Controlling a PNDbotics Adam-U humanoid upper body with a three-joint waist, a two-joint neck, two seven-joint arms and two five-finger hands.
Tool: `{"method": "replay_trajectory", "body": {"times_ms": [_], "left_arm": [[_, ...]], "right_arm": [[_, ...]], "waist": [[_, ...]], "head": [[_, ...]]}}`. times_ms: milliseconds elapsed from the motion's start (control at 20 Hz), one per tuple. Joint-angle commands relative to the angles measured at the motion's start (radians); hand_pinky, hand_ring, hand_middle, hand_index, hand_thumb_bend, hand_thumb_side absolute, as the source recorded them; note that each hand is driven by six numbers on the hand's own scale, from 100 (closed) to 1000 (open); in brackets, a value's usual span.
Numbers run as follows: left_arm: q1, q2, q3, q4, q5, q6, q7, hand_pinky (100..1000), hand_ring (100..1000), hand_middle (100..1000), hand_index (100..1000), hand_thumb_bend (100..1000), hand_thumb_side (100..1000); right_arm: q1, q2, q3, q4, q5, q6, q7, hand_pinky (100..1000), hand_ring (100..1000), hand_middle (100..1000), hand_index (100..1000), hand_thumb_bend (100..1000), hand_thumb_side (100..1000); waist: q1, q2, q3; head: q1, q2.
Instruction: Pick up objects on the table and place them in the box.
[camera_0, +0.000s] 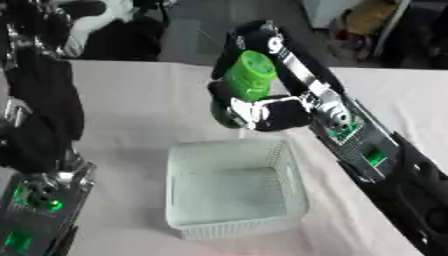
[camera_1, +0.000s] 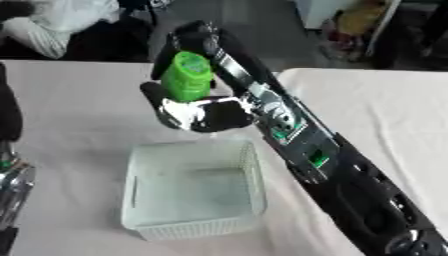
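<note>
Right hand (camera_0: 254, 107), reaching in from the lower right of the frame, has its fingers curled round one green bottle (camera_0: 249, 75) and holds it upright in the air just above the far rim of the box (camera_0: 236, 227), at upper centre. One white mesh box sits at lower centre with nothing visible in it. One other arm shows at the left edge; its hand I cannot make out. Pale cloth covers the table (camera_0: 140, 105); beyond it lie dark floor and clutter
</note>
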Motion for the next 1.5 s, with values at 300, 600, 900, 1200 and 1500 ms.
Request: {"method": "replay_trajectory", "body": {"times_ms": [300, 600, 900, 1200, 1500], "left_arm": [[-0.016, 0.018, 0.007, -0.015, -0.002, 0.0, -0.002, 664, 788, 911, 901, 325, 1000], [-0.017, 0.018, 0.006, -0.015, -0.002, 0.0, -0.002, 664, 788, 911, 901, 326, 1000], [-0.017, 0.018, 0.006, -0.015, -0.002, 0.0, -0.003, 664, 788, 911, 901, 326, 1000], [-0.018, 0.018, 0.006, -0.015, -0.001, 0.0, -0.003, 664, 788, 911, 901, 326, 1000], [-0.018, 0.018, 0.005, -0.015, 0.0, 0.001, -0.004, 663, 788, 911, 900, 326, 1000]], "right_arm": [[0.001, -0.016, 0.006, 0.033, 0.037, -0.025, 0.008, 100, 100, 100, 100, 216, 422], [0.014, -0.014, 0.007, 0.049, 0.05, -0.033, 0.009, 100, 100, 100, 100, 219, 424], [0.018, -0.01, 0.014, 0.053, 0.047, -0.033, 0.016, 100, 100, 100, 100, 222, 430], [0.02, -0.01, 0.014, 0.057, 0.045, -0.03, 0.01, 100, 100, 100, 100, 254, 456], [0.018, -0.013, 0.007, 0.045, 0.119, -0.054, -0.071, 100, 100, 100, 151, 298, 627]], "waist": [[0.006, -0.016, 0.002], [0.007, -0.015, 0.003], [0.007, -0.015, 0.003], [0.007, -0.015, 0.003], [0.007, -0.015, 0.003]], "head": [[0.001, 0.002], [0.002, 0.003], [0.003, 0.003], [0.003, 0.004], [0.004, 0.005]]}}
